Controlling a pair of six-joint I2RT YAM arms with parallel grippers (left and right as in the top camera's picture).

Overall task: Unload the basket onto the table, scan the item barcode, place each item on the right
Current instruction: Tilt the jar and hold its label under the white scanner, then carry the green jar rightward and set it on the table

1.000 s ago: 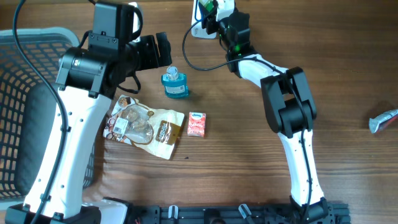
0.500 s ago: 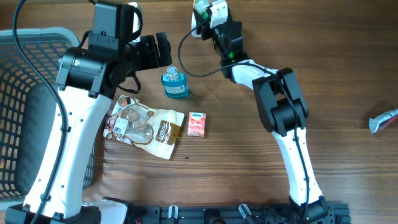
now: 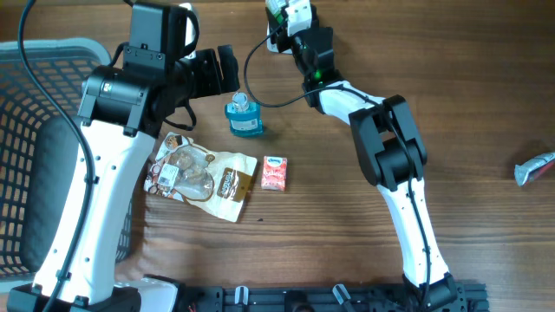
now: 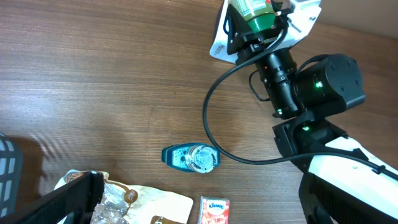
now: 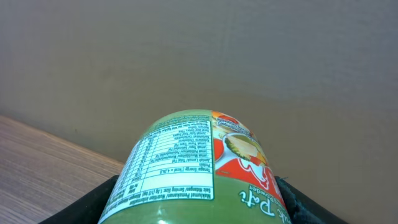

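Observation:
A green can point(image 5: 199, 168) with a nutrition table and a red-and-yellow picture on its label is the item held. My right gripper point(image 5: 196, 205) is shut on it, black fingers point(image 5: 93, 205) on either side. Overhead, the can point(image 3: 279, 9) and right gripper point(image 3: 290, 16) are at the table's far edge, over a white device point(image 3: 272, 41). No barcode shows on the can. My left gripper point(image 3: 217, 71) hangs open above the table with nothing in it; the left wrist view shows the can point(image 4: 255, 11) ahead of the left gripper point(image 4: 205, 211).
A blue bottle point(image 3: 244, 117) stands near the left gripper. A snack bag point(image 3: 201, 176) and a small tissue pack point(image 3: 274, 172) lie in the middle. A grey basket point(image 3: 35, 130) is at the left edge, a tube point(image 3: 535, 167) at the right edge. A black cable point(image 3: 260, 82) loops from the right wrist.
My right gripper has swung a little to the left along the far edge with the green can in it. The left arm has not moved.

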